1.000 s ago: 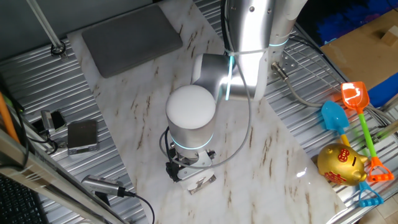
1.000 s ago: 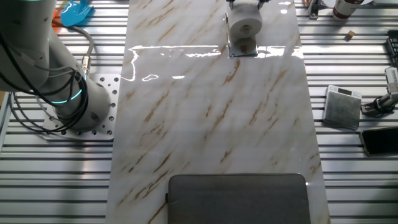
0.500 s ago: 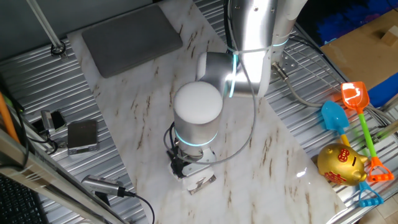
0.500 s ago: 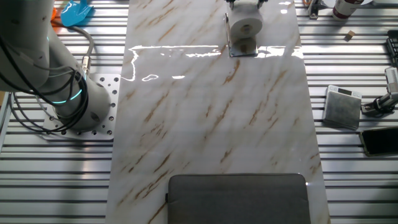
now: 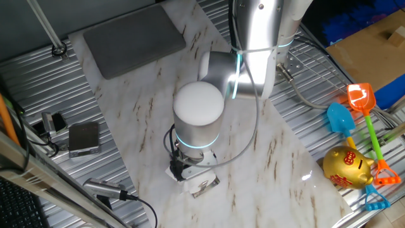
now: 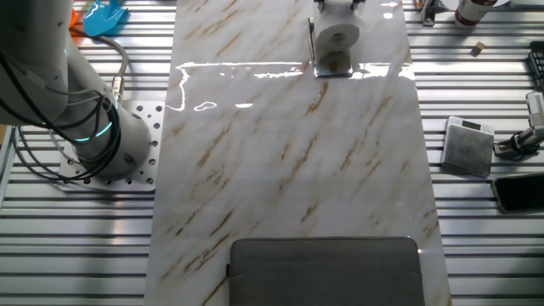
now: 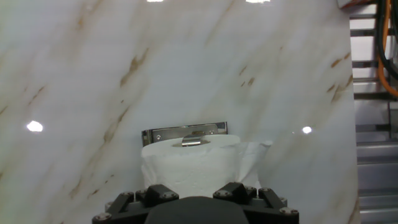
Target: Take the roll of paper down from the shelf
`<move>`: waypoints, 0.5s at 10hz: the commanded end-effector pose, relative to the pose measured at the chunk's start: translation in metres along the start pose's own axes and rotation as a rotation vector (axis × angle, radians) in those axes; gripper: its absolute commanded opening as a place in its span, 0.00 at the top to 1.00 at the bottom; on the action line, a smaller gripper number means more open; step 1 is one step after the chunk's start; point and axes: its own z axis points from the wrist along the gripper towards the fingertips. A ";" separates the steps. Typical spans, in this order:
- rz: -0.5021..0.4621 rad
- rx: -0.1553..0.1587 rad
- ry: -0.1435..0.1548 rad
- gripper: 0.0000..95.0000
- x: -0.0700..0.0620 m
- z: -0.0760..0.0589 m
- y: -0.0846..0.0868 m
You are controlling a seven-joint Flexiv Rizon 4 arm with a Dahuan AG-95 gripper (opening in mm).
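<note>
1. Looking at the roll of paper (image 7: 189, 163), you see it between the gripper (image 7: 194, 191) fingers, just in front of the shelf (image 7: 185, 131), at the table (image 6: 289, 153) edge far from the grey pad (image 6: 327, 270).
2. Compared with half a second ago, the roll (image 6: 336, 35) sits no higher against the shelf (image 6: 330, 65), and the gripper has been closing; I judge the lifting has not begun.
3. You cannot tell the grip for sure: the fingers seem closed on the roll, but the contact is hidden.
</note>
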 end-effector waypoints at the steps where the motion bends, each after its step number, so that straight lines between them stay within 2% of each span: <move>1: -0.002 0.003 -0.003 1.00 0.000 0.000 0.000; 5: -0.016 0.018 -0.004 1.00 0.001 -0.001 0.000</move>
